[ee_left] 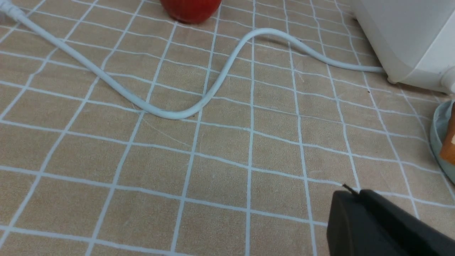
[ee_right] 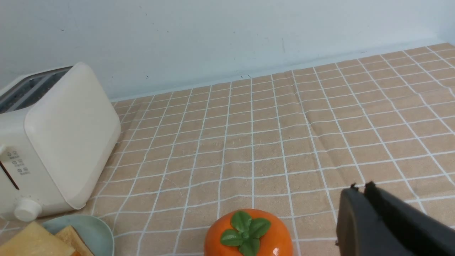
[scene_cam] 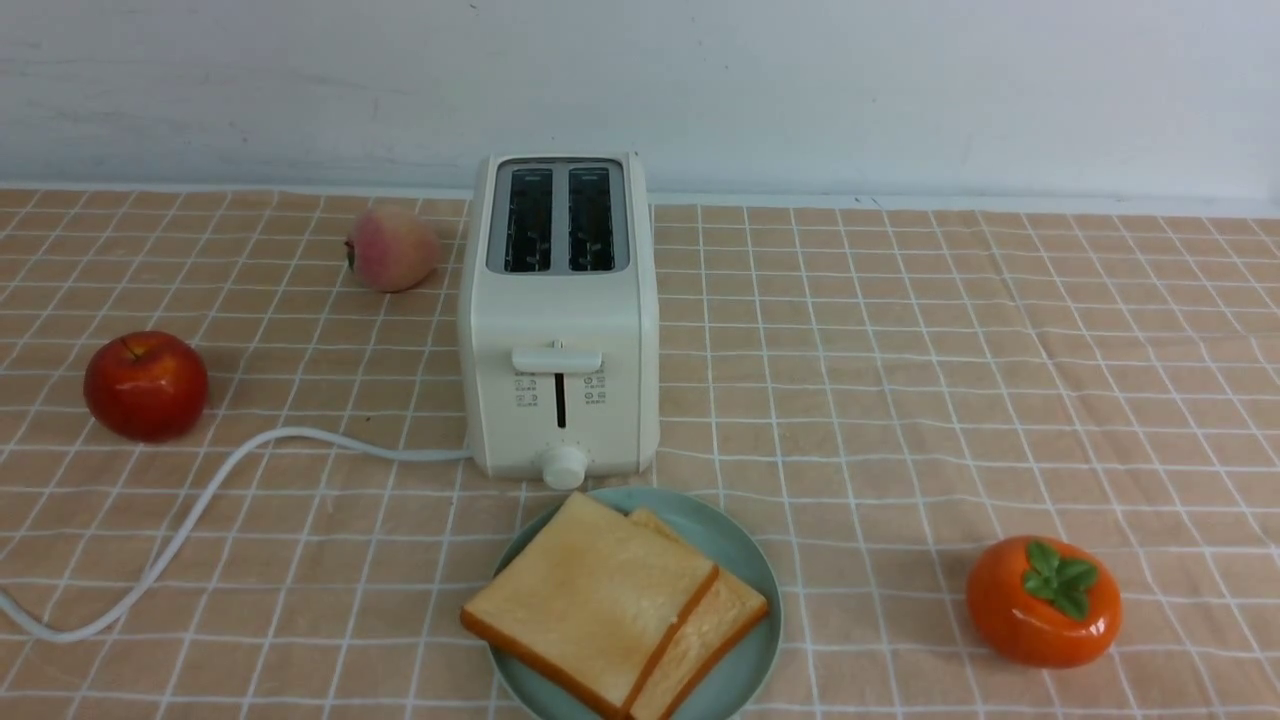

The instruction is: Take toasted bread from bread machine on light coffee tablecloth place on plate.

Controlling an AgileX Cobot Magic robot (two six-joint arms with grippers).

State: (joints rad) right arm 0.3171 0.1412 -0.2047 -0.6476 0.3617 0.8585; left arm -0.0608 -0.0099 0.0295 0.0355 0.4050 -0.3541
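From the front, both toast slices [scene_cam: 610,605] are seen stacked on the plate [scene_cam: 745,560], one overhanging its left rim; a nudge could tip them onto the tablecloth [scene_cam: 900,400]. The toaster [scene_cam: 558,320] slots look empty.

At the left wrist, the left claw [ee_left: 355,193] is pressed together above the cloth, near the cord [ee_left: 160,110], which could be snagged.

At the right wrist, the right claw [ee_right: 360,188] is nearly shut, empty, near the persimmon [ee_right: 249,233], which might be bumped.

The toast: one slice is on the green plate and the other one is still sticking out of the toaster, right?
Not quite. Both slices of toast are on the green plate, overlapping. The toaster has two slots, and both look empty. The front view shows this.
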